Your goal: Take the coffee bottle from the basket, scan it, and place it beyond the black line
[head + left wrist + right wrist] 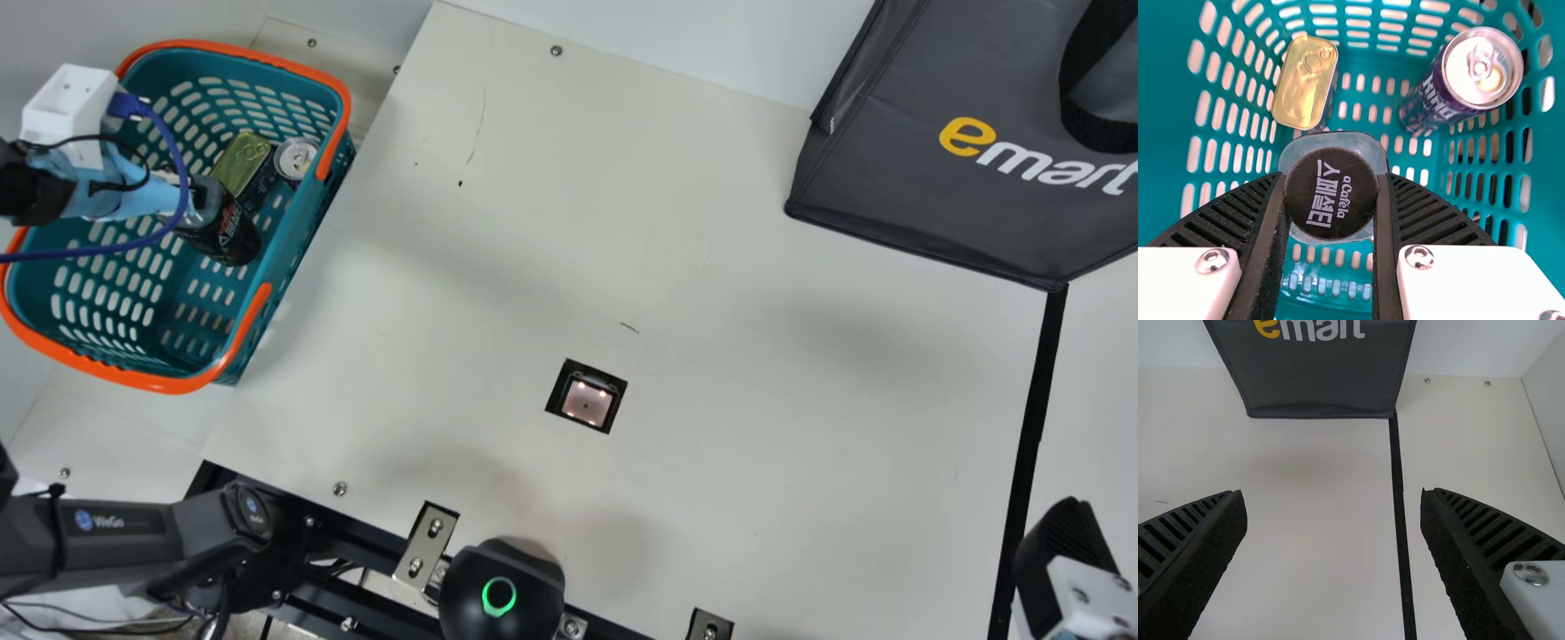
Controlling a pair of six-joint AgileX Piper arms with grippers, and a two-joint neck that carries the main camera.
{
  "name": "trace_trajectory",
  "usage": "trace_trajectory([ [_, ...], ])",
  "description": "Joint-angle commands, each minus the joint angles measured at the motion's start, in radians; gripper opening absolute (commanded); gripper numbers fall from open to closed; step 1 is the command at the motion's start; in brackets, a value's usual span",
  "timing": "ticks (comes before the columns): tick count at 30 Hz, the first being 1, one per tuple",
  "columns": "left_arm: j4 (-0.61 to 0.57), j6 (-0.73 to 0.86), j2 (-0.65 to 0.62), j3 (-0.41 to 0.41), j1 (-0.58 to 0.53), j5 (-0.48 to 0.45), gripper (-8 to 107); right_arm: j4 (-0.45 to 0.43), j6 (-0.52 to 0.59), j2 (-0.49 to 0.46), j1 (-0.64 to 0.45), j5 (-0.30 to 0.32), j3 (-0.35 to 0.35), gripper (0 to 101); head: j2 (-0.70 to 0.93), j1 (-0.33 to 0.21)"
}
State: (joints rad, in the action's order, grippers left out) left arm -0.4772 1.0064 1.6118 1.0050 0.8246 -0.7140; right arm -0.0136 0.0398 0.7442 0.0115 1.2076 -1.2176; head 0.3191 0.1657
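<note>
Where the table spreads beneath the rest: one cream surface [756, 498] runs across the main view.
Bag: one, dark grey [889, 178], at the table's far right.
Basket: one, teal with an orange rim [133, 377], at the left; it holds one bottle and two cans.
Black line: one [1031, 427], running from the bag's corner toward the near edge.
Grippers: two. The left gripper [188, 197] reaches into the basket, its two fingers closed around the bottle. The right gripper [1062, 542] is near the black line, its two fingers wide apart with nothing between them.
Coffee bottle: one [227, 233], inside the basket, with one black cap [1331, 193]; whether it touches the basket floor, one cannot tell.
Cans: two, one round [1481, 70], one flat and gold-lidded [1301, 83].
Scanner: one [587, 402], set in the table.
</note>
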Motion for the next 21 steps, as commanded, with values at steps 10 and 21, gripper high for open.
trace_trajectory([
  [10, -0.010, -0.031, -0.084, 0.042, 0.009, -0.058, 10, 0.000, 0.000, 0.000, 0.000, 0.000, 0.000, 91, 0.002, -0.027],
  [21, -0.024, -0.048, -0.157, 0.092, 0.023, -0.131, 10, 0.000, 0.000, 0.000, 0.000, 0.000, 0.000, 91, 0.002, -0.027],
])
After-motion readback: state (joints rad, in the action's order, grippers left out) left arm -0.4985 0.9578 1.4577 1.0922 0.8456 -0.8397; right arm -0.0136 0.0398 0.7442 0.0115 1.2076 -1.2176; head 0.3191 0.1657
